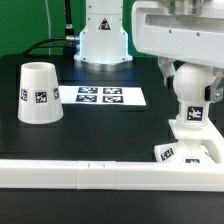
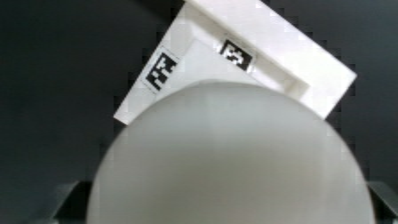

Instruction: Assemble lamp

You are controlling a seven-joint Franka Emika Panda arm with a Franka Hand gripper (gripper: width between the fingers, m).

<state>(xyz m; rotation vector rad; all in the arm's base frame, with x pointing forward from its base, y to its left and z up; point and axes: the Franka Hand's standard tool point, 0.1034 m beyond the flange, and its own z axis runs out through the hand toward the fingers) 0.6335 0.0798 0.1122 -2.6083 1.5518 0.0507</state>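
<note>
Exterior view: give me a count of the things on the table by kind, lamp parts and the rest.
shade: 1
bulb: 1
base: 1
marker board: 1
rail: 1
Total: 5

Both views are small and coarse. In the exterior view the light is bright and even. The shade, the rail and the arm wash out to almost featureless white against the matte black table, and shadows are soft and faint. The tags on the marker board stay legible but grainy. In the wrist view the bulb fills much of the frame close up, blurred and shaded grey, while the base behind it is sharper and brightly lit.
</note>
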